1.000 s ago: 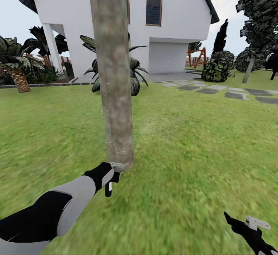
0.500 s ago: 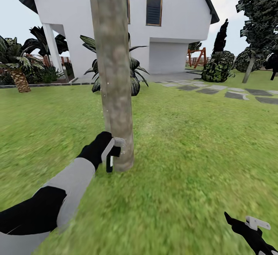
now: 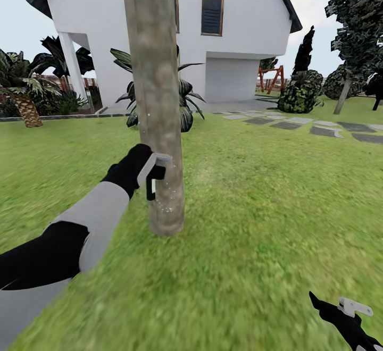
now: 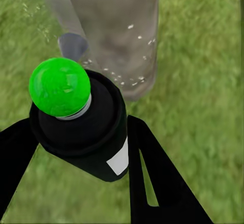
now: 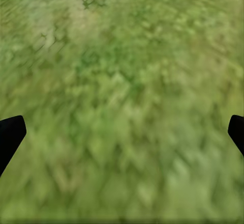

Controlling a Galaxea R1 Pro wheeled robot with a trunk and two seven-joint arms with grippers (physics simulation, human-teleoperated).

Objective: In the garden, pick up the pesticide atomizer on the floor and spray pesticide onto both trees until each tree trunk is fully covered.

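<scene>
Right gripper [image 3: 346, 314] near right, fingers spread, holds nothing. Left gripper [image 3: 151, 173] clamps the pesticide atomizer [image 4: 84, 124], green-tipped, at the tree trunk [image 3: 157, 101]. White droplets speckle the lower bark; upper trunk and second tree judged still unsprayed.
</scene>
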